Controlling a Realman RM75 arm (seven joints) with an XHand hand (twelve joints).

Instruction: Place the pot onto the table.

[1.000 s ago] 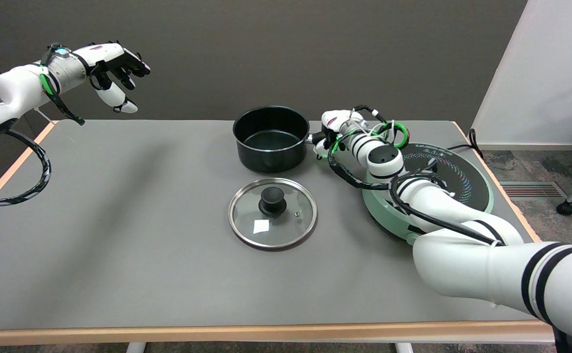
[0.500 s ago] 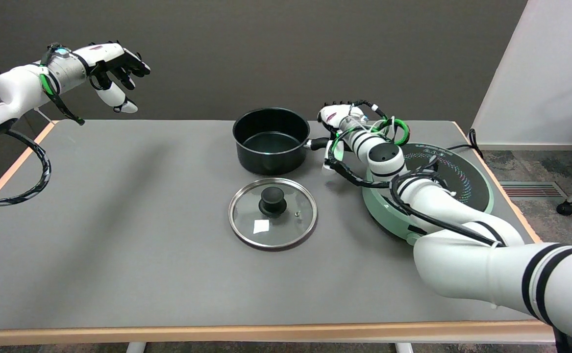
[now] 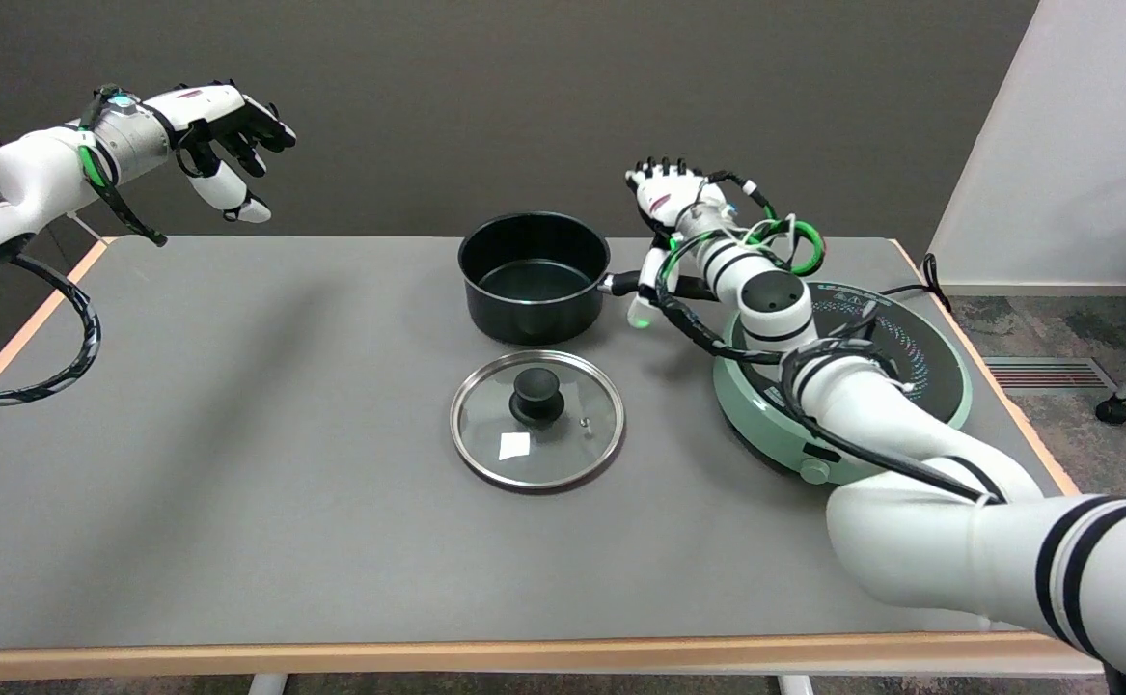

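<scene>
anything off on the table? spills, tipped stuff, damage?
Nothing stands out. The pot stands upright on the table, the lid lies flat knob-up in front of it, the cooker looks intact, and the right hand is open above the handle.

The pot point(image 3: 534, 276) was a black, round, straight-walled saucepan with no lid on it. It stood upright on the grey table point(image 3: 234, 463), resting flat on its base, in the far middle part of the tabletop. Its interior was dark and appeared empty, with a faint sheen on the inner floor. A short black handle point(image 3: 620, 283) projected from its right side, roughly level and pointing right. The table had a grey top with a light wood-coloured edge band along its near and side margins.
</scene>
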